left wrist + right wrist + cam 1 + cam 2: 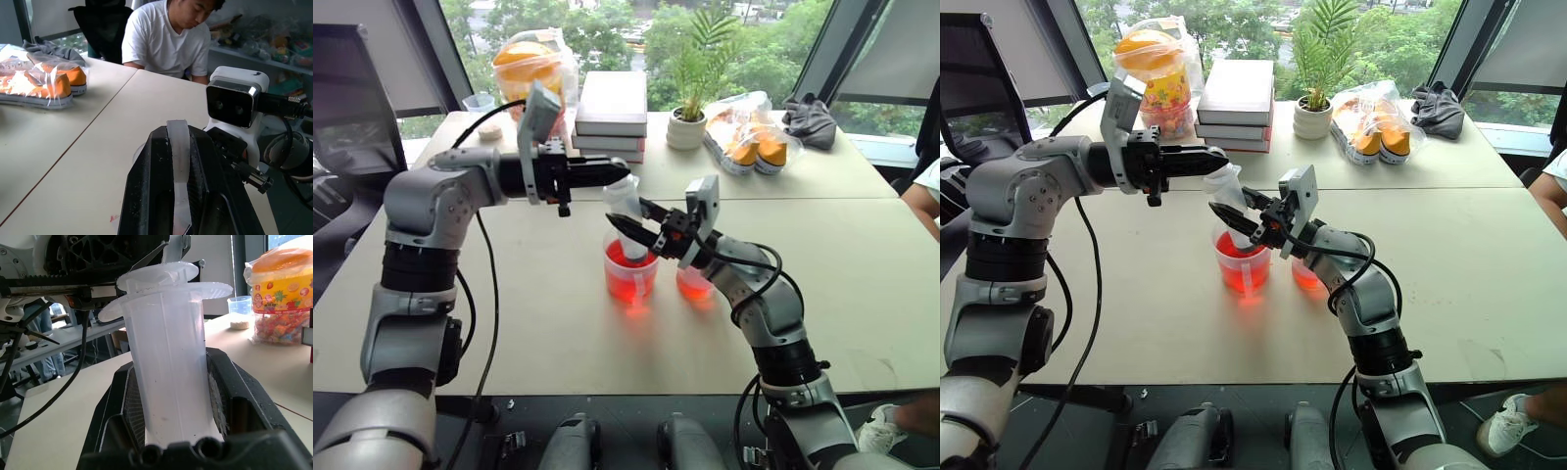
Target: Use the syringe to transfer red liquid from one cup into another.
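A wide beige table [558, 323] carries the things. Towards its middle the larger clear plastic measuring cup [630, 273], tinted red by the translucent red-orange liquid [628, 284] inside, is seen, with the smaller clear cup [693, 284], also tinted red-orange, just beside it on the robot's right. The large clear plastic syringe [168, 357] is held upright over the larger cup, its lower end down inside it. Its thick barrel is clamped between the black fingers of the right gripper [628, 229]. The left gripper [619, 169], pointing level across the table, is clenched on the flat plunger top [178, 147] of the syringe. A person in a white shirt [166, 36] is seated at the table's right-hand end.
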Motion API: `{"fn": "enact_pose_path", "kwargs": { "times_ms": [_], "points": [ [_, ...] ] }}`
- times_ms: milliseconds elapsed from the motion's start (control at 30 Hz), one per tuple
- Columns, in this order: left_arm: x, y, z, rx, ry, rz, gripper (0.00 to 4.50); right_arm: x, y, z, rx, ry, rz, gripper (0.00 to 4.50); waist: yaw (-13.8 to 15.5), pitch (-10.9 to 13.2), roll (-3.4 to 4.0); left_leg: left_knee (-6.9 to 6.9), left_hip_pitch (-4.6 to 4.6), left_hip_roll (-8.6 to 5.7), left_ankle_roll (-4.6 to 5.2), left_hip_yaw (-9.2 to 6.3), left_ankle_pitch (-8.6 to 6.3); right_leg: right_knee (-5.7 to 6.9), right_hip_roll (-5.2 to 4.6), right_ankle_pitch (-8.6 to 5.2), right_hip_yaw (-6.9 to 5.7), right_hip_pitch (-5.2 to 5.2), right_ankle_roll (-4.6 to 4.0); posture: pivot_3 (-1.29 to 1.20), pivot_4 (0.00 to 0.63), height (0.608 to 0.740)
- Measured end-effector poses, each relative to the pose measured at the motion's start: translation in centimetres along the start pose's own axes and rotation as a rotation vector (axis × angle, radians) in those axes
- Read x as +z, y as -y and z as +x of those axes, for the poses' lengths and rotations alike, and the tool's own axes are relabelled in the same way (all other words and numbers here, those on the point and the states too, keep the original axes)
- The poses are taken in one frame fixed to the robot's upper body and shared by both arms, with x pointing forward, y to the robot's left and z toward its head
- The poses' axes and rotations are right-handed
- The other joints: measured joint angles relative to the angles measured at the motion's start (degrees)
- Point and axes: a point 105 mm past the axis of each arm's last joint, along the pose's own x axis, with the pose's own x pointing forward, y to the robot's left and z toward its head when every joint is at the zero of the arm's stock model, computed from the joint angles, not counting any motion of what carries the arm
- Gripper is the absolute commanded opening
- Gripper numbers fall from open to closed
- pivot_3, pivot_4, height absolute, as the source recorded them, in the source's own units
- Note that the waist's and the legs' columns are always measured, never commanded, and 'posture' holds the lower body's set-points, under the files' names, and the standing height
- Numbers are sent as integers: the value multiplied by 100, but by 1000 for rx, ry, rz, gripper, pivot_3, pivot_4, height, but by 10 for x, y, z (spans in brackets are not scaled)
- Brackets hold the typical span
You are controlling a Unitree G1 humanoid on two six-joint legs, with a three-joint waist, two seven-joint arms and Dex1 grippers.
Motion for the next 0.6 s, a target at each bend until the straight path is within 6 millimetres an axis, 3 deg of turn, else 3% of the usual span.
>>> {"fn": "enact_pose_path", "kwargs": {
  "times_ms": [600],
  "points": [
    [6,-13,4,10,-10,-6,49,-5,6,1,-2,-36,47,1401,-2,0,-1,0,0,0,0,0,0,0,2,0,0,0,0,0,150,740]
  ]
}}
